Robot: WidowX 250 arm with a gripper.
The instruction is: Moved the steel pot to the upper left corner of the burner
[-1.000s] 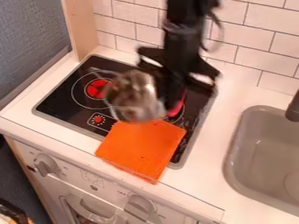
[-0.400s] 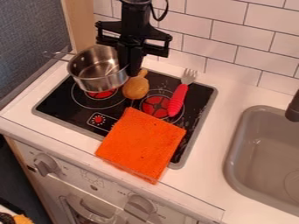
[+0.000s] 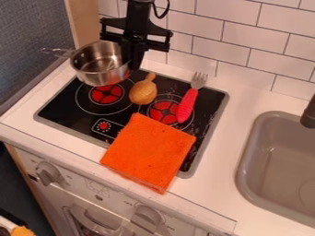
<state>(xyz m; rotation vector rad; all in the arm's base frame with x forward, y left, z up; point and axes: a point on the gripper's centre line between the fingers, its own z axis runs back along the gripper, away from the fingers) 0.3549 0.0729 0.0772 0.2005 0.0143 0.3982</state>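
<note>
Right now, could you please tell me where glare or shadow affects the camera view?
In the camera view, the steel pot shows bright reflections; the black gripper is so dark its details merge; the orange cloth looks matte, without glare.

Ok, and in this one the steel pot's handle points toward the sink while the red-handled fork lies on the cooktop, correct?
Not quite: the camera view shows the steel pot with its handle pointing away from the sink, toward the blue-grey wall. The red-handled fork does lie on the cooktop.
</note>
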